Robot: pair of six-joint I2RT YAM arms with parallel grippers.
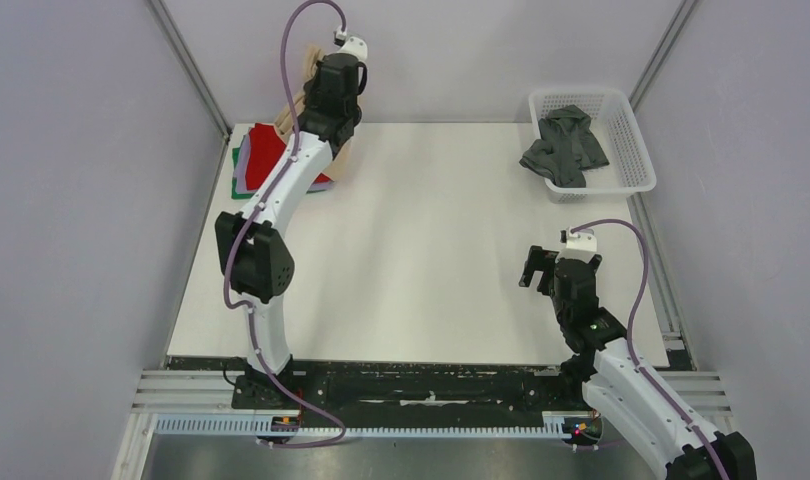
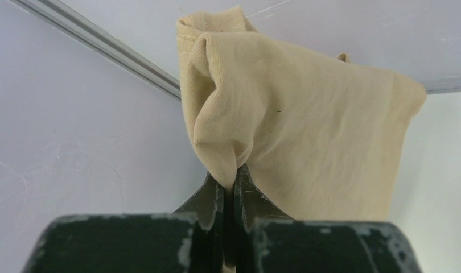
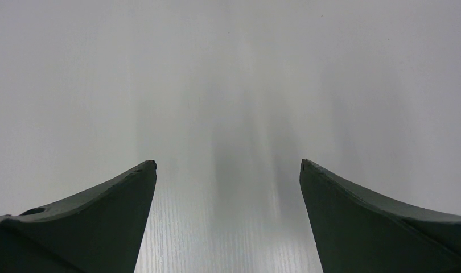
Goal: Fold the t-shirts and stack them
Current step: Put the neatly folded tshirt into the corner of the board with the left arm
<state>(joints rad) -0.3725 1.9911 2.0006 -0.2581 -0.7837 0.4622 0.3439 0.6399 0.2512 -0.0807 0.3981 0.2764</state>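
Left claw (image 2: 235, 173) clamped tight on a fold of the tan shirt (image 2: 308, 131), which hangs lifted over the table's (image 1: 431, 250) far-left corner. Folded pile (image 1: 266, 155) sits below, red on top. Right claw (image 3: 228, 162) has jaws wide apart, low over the near-right tabletop. Dark grey shirt (image 1: 566, 145) lies crumpled in the basket (image 1: 636, 160), far right.

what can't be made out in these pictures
- Top external: the left arm covers most of the stack; under the red shirt only coloured edges show, so no count.
- Left wrist: the tan shirt, pinched by the left gripper, takes up the middle of the view; the fingers hide its lower part.
- Top external: the dark grey shirt in the basket is crumpled, too small for detail.
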